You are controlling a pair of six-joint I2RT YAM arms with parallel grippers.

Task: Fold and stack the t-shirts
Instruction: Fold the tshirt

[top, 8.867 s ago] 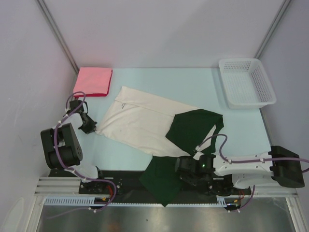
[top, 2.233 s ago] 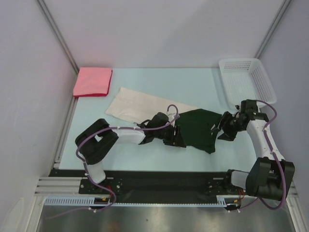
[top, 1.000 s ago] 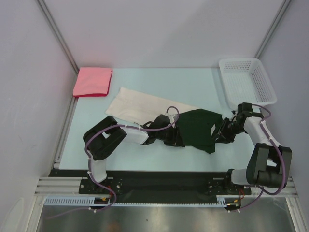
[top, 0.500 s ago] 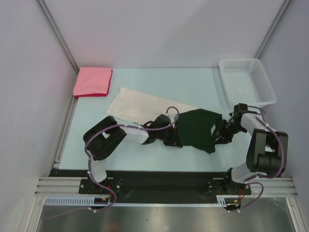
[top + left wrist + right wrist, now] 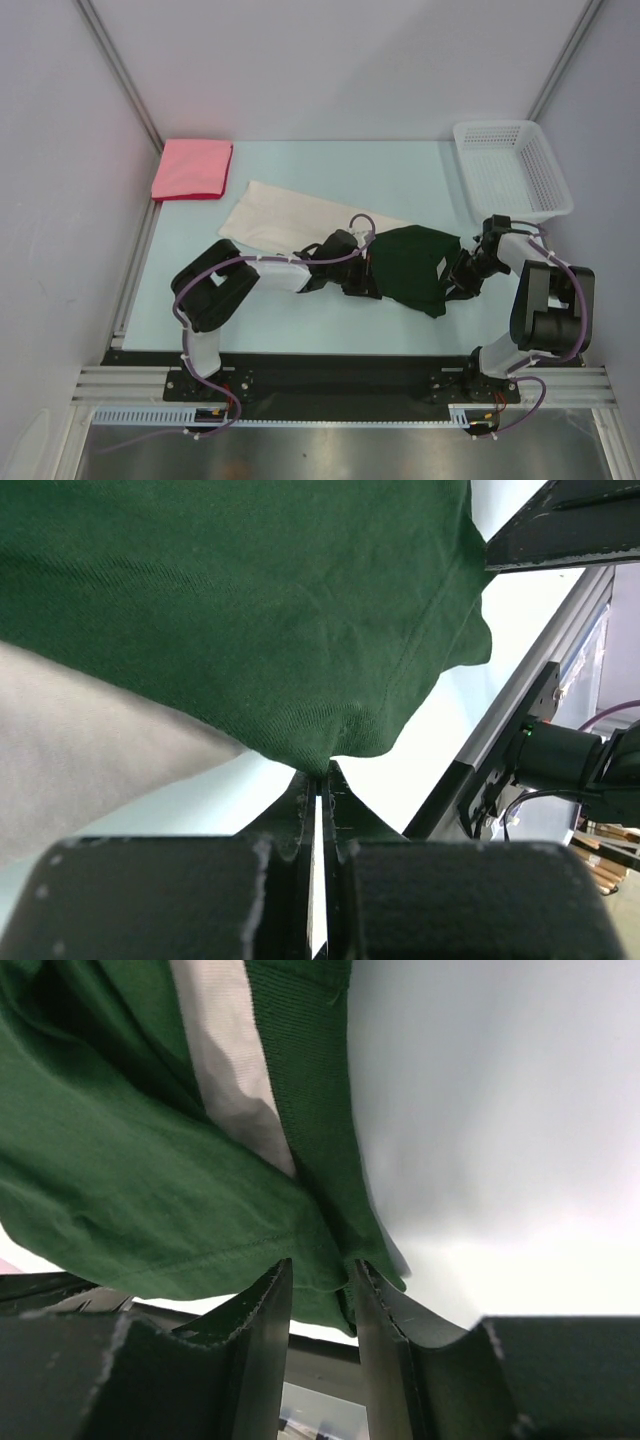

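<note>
The cream-and-dark-green t-shirt (image 5: 290, 222) lies in a folded band across the middle of the table, with its green part (image 5: 412, 262) at the right. My left gripper (image 5: 368, 277) is at the near left edge of the green part, and its jaws (image 5: 320, 772) are shut on a pinch of green cloth (image 5: 250, 600). At the shirt's right edge, my right gripper (image 5: 458, 275) is open, and the green hem (image 5: 330, 1250) lies between its spread fingers (image 5: 322, 1268). The pink-red t-shirt (image 5: 192, 168) lies folded square at the far left corner.
A white mesh basket (image 5: 510, 170) stands at the far right corner. Grey walls close in both sides of the table. The black rail with the arm bases (image 5: 330, 375) runs along the near edge.
My left gripper has closed on the green cloth edge. The right gripper has edged in slightly at the shirt's right hem. The shirt has barely shifted.
</note>
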